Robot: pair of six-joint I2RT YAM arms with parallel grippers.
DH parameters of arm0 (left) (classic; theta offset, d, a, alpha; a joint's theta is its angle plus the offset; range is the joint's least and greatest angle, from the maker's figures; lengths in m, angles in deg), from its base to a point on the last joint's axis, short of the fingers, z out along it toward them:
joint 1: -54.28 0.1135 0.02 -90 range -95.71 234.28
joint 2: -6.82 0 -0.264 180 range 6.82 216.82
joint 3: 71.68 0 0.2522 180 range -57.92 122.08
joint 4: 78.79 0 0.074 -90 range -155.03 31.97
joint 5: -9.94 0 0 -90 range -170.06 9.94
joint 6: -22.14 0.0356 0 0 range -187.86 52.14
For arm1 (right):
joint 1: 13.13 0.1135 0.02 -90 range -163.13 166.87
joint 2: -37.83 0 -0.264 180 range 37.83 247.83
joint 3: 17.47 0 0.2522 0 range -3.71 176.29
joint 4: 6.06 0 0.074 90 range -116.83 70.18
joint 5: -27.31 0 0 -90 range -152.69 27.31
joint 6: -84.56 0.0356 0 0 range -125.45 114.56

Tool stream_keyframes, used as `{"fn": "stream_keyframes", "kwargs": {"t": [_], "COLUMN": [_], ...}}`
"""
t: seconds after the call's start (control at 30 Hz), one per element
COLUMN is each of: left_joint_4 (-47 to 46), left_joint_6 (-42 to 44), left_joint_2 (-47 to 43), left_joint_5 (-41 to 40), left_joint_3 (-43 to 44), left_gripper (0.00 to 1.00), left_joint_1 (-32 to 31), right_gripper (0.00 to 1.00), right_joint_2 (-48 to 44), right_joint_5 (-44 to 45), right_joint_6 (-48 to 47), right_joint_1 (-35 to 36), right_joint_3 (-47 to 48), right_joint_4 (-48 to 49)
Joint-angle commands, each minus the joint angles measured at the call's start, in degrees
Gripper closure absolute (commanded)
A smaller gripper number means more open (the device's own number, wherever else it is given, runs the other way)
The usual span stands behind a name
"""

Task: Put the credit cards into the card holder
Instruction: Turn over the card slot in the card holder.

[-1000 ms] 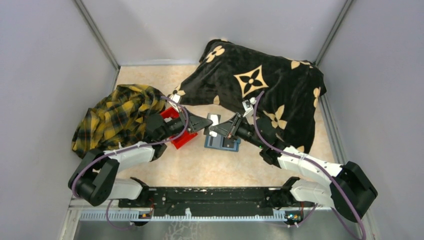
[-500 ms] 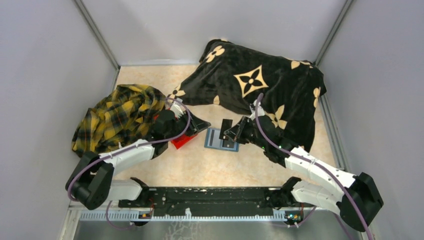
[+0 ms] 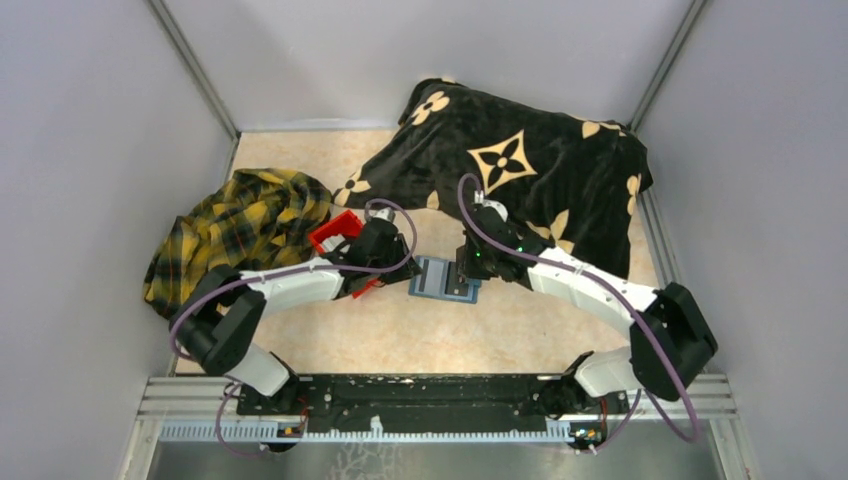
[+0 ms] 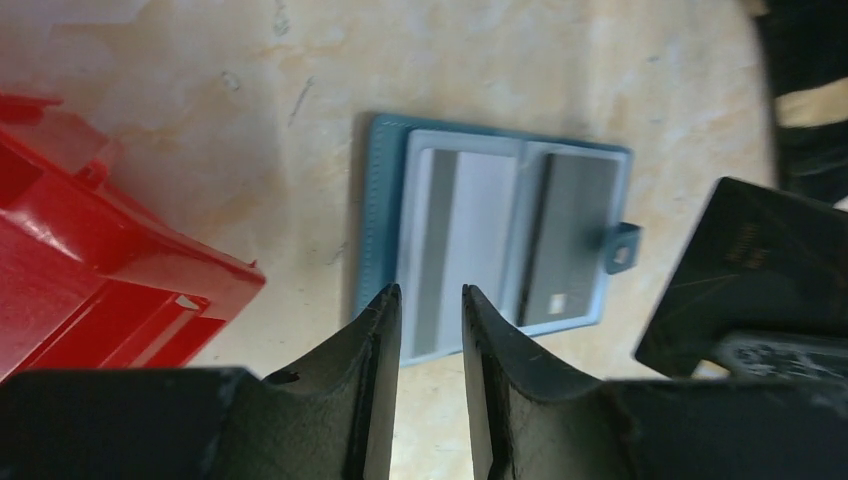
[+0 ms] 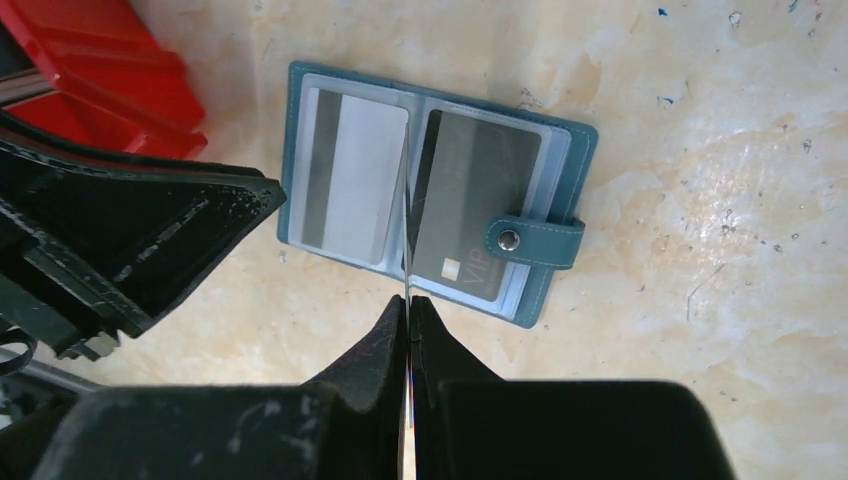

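**Right arm has a card over the open holder; left empty**

Right fingers [image 5: 380, 345] are clamped on a dark card [image 4: 735, 270], which stands on edge over the middle fold of the card holder [image 5: 540, 240]. Cannot tell if the card's lower edge touches it. Left fingers [image 4: 375, 340] are slightly apart with nothing between them, hovering over one edge of the holder. The holder lies open flat on the desk [image 5: 700, 300], strap out to the side. Two pockets are filled: a grey card [image 5: 355, 180] with a dark stripe and a dark VIP card [image 5: 465, 200]. Red bin [image 3: 335, 232] sits just beside the holder. Plaid cloth [image 3: 235, 235] and black patterned cloth [image 3: 520, 170] lie further out.
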Motion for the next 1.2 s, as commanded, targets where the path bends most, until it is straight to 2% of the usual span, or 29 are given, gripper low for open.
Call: {"fn": "stream_keyframes", "kwargs": {"t": [0.0,0.27,0.5,0.93,1.17], "left_joint_4": [4.8,3.5,2.2,2.2,2.2], "left_joint_6": [3.3,3.5,3.7,3.8,3.8], "left_joint_2": [3.3,5.0,5.1,6.6,7.0], "left_joint_5": [-4.6,-5.7,-5.3,-4.3,-4.0], "left_joint_3": [2.6,1.6,0.7,0.6,0.6], "left_gripper": [0.65,0.65,0.65,0.65,0.65], "left_joint_1": [-1.1,-1.3,-1.3,-1.3,-1.3], "right_gripper": [1.0,1.0,1.0,1.0,1.0], "right_joint_2": [3.8,12.3,16.5,15.4,13.3], "right_joint_5": [1.6,2.3,5.2,12.2,12.3], "right_joint_6": [-2.8,-3.4,-3.4,-4.1,-3.5], "right_joint_1": [0.0,1.4,1.8,1.8,0.9], "right_joint_3": [7.3,13.0,14.2,14.9,12.3], "right_joint_4": [-5.1,-9.6,-11.9,-18.0,-17.0]}}
